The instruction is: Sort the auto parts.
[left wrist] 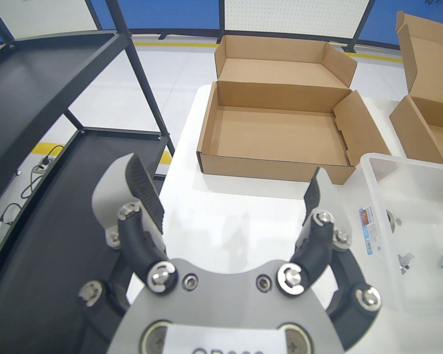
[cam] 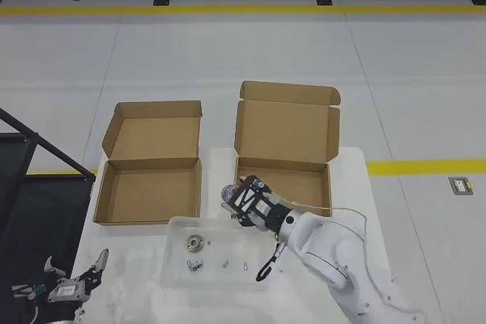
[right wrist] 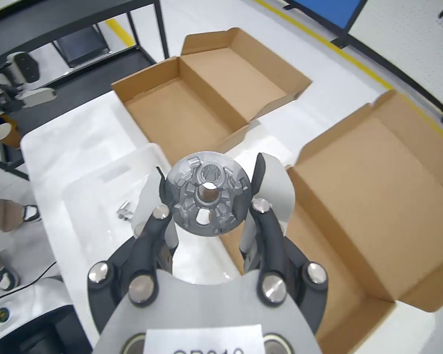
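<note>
— What sort of place is this looking like?
— It is looking like a robotics test hall or an industrial lab. A pale polished floor [cam: 421, 81] is spreading all around the white table [cam: 350, 190], with yellow tape [cam: 437, 167] running off at three o'clock.
— Is anything else pointing that way?
— A black metal rack [cam: 16, 186] is standing at nine o'clock. White pegboard panels [left wrist: 299, 1] and blue partitions [left wrist: 192, 1] are walling off the far side at twelve o'clock.

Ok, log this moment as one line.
right gripper: shut on metal disc, held beside right box | left gripper: open, at table edge | clear tray: second disc, small parts | left box: empty
</note>
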### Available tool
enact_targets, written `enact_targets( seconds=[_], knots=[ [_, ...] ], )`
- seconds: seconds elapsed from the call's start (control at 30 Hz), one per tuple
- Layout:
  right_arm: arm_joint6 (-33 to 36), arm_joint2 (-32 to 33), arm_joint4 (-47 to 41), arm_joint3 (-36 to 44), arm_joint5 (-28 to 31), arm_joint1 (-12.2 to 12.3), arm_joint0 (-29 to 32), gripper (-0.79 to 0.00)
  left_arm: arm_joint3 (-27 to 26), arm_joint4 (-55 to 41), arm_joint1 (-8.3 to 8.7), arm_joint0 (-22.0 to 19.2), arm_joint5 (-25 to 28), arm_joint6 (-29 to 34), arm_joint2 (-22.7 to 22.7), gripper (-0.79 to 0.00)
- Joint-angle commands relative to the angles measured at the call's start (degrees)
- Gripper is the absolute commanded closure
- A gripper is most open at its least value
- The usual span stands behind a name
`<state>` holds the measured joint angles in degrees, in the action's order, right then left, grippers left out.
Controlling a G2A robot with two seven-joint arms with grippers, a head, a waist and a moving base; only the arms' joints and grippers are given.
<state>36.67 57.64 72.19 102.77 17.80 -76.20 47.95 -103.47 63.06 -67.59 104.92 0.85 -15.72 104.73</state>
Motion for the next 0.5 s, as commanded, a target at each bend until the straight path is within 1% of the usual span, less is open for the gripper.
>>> enact_targets(
  seconds=[0.0,0.13,0.2,0.47],
  knots=[
    [0.49,-0.21,1.49,-5.21,-1.87,-0.41,-3.59,0.0,0.0,0.0,0.0,0.0,0.0,0.0,0.0,-0.785],
    [-3.76,-1.4,-0.6,-17.08,-3.73,-1.6,-8.95,0.0,0.0,0.0,0.0,0.0,0.0,0.0,0.0,-0.785],
    [-6.06,-2.52,1.81,-21.35,-5.07,-2.08,-11.37,0.0,0.0,0.0,0.0,0.0,0.0,0.0,0.0,-0.785],
    [-6.06,-2.52,1.81,-21.35,-5.07,-2.08,-11.37,0.0,0.0,0.0,0.0,0.0,0.0,0.0,0.0,-0.785]
  ],
)
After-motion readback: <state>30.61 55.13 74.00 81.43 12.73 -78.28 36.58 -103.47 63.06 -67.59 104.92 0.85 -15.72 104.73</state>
